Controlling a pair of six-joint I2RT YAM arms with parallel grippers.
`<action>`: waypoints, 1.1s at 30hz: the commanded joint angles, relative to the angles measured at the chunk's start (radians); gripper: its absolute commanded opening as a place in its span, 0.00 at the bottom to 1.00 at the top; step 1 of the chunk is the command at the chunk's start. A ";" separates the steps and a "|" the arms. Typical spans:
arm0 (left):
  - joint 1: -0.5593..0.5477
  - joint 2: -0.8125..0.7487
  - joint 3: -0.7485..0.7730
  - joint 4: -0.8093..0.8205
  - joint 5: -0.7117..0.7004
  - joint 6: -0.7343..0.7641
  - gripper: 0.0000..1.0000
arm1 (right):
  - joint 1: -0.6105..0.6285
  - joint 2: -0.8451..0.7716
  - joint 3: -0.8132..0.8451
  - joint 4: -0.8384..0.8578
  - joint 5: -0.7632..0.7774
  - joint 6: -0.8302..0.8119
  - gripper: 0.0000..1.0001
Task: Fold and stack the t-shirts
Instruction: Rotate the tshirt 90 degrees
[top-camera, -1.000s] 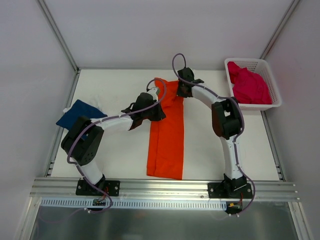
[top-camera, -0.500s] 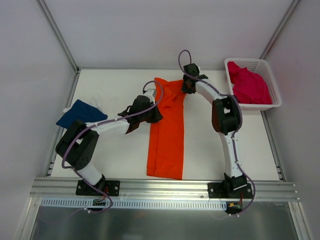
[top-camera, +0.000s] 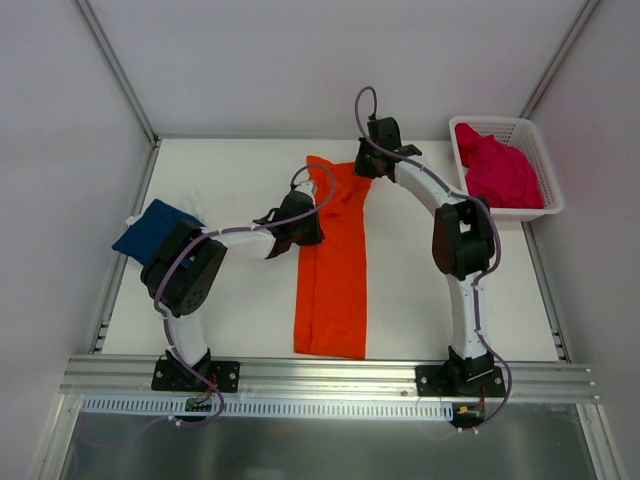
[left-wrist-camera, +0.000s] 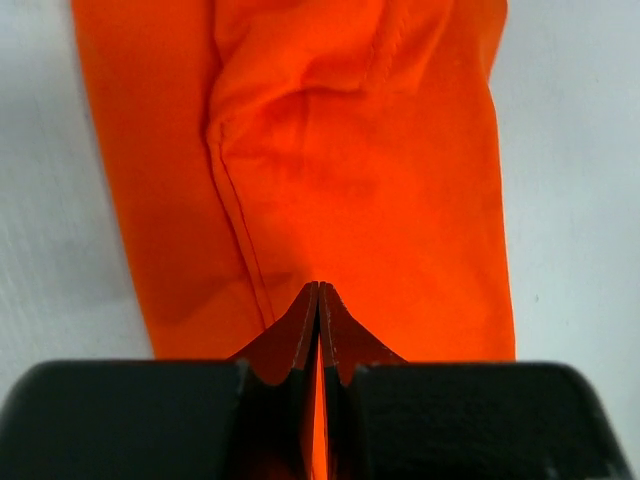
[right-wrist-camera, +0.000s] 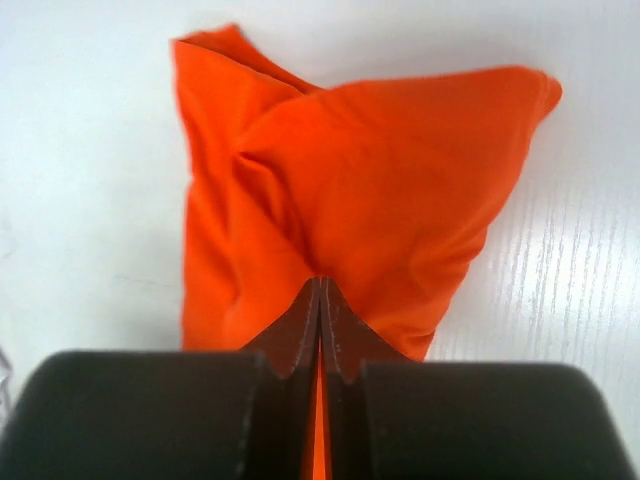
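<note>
Left tool (left-wrist-camera: 318, 292) is shut and empty just over the orange t-shirt (top-camera: 335, 270), mid-frame. Right tool (right-wrist-camera: 320, 288) is shut and empty above its bunched top end, upper centre. Neither has hold of that end to carry it over for a fold. The rest lies in a long strip on the table (top-camera: 240, 170). Navy t-shirt (top-camera: 155, 228) sits far left — magenta t-shirt (top-camera: 500, 170) in the basket (top-camera: 553, 190), upper right.

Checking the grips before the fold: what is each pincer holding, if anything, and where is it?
Neither holds anything: the left pincer is shut over the middle of the orange shirt, the right pincer over its far end.
</note>
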 joint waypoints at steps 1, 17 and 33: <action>-0.010 0.006 0.072 -0.011 -0.091 -0.023 0.00 | -0.001 -0.108 0.004 0.032 -0.044 -0.033 0.01; 0.028 0.105 0.264 -0.110 -0.182 0.035 0.00 | -0.005 0.048 0.110 0.014 -0.136 -0.036 0.33; 0.057 0.233 0.317 -0.070 -0.124 0.036 0.00 | -0.007 0.076 0.048 0.029 -0.167 -0.036 0.36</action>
